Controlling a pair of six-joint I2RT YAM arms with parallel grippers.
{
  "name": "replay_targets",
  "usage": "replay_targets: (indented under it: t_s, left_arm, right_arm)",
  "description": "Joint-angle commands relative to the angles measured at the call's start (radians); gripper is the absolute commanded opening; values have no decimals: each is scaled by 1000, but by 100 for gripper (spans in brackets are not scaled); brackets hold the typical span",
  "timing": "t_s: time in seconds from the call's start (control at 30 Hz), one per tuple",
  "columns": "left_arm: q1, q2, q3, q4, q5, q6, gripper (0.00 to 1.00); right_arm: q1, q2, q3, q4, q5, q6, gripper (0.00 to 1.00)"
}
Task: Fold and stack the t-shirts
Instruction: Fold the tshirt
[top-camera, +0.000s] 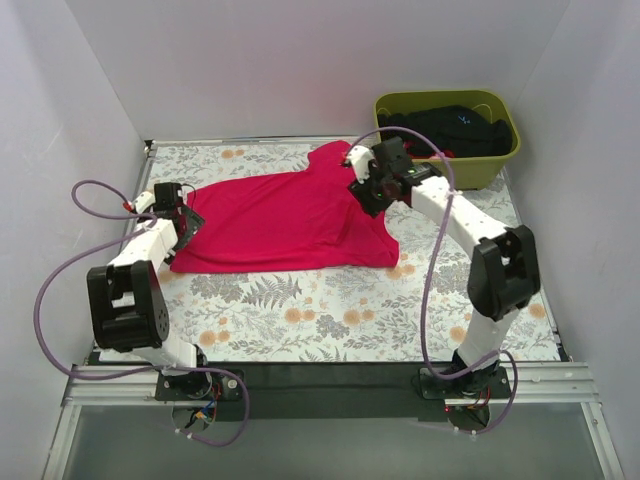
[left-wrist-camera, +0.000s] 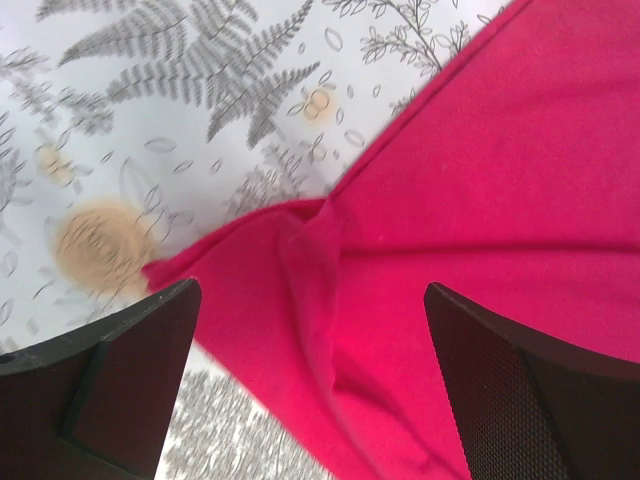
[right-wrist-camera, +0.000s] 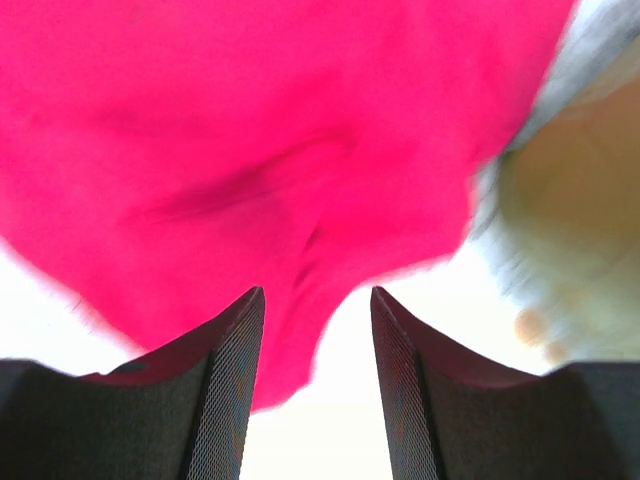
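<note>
A crimson-red t-shirt (top-camera: 285, 220) lies spread out on the floral table. My left gripper (top-camera: 187, 226) is at the shirt's left edge, open wide. In the left wrist view (left-wrist-camera: 310, 290) a creased corner of the red t-shirt (left-wrist-camera: 480, 200) lies between and below the fingers. My right gripper (top-camera: 362, 194) is over the shirt's far right part. In the right wrist view (right-wrist-camera: 315, 292) its jaws stand apart, with a blurred edge of the red t-shirt (right-wrist-camera: 250, 130) just beyond the tips and nothing pinched. Black t-shirts (top-camera: 450, 130) lie in a bin.
A green bin (top-camera: 500, 160) stands at the back right corner of the table. White walls close in the left, back and right sides. The floral tablecloth (top-camera: 330, 310) shows in front of the shirt.
</note>
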Motion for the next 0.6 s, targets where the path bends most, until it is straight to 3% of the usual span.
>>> replay_targets:
  t_s: [0.0, 0.17, 0.3, 0.57]
  left_arm:
    - [3, -179, -71, -29, 1, -7, 88]
    - [5, -284, -219, -26, 4, -27, 89]
    - [11, -301, -300, 15, 24, -21, 84]
    - [15, -255, -337, 135, 51, 14, 83]
  right_arm:
    - [-87, -201, -162, 47, -198, 220, 46]
    - [-243, -373, -557, 270, -447, 385, 47]
    - [-303, -459, -721, 366, -524, 428, 48]
    - [-380, -427, -844, 507, -645, 462, 48]
